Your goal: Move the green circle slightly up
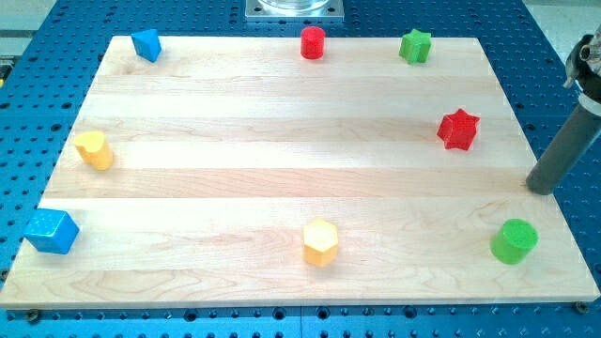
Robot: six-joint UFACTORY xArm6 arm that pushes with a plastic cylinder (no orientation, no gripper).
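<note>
Job: move the green circle (514, 241) a little toward the view's top.
Where the green circle was: near the board's (282, 141) bottom right corner, flat on the wood, with nothing touching it.
The tip (539, 188): it sat above the green circle and a bit to the view's right, close to the board's right edge. There was a gap between the two. They did not touch.
Claw: the arm had none. It ended in a plain dark rod, so there was nothing to open or squeeze and it held nothing.
Step in hand: the push looked not yet begun. The tip was on the wrong side, since it stood above the circle and not below it.
Next move: the tip likely needed to go around the circle to the side nearer the view's bottom, then give a short, soft push up. Going straight down might have bumped the circle the wrong way.
Watch out: there was little board below the circle, so the way around looked tight.
Green blocks: two, the circle and a green star (415, 45) at the top.
Red blocks: two, a red cylinder (313, 42) at the top and a red star (458, 130) on the right.
Blue blocks: two, a blue cube (51, 231) at the bottom left and a blue block (146, 44) at the top left.
Yellow blocks: two, a yellow hexagon (320, 242) near the bottom middle and a yellow block (95, 149) on the left.
All blocks: eight.
</note>
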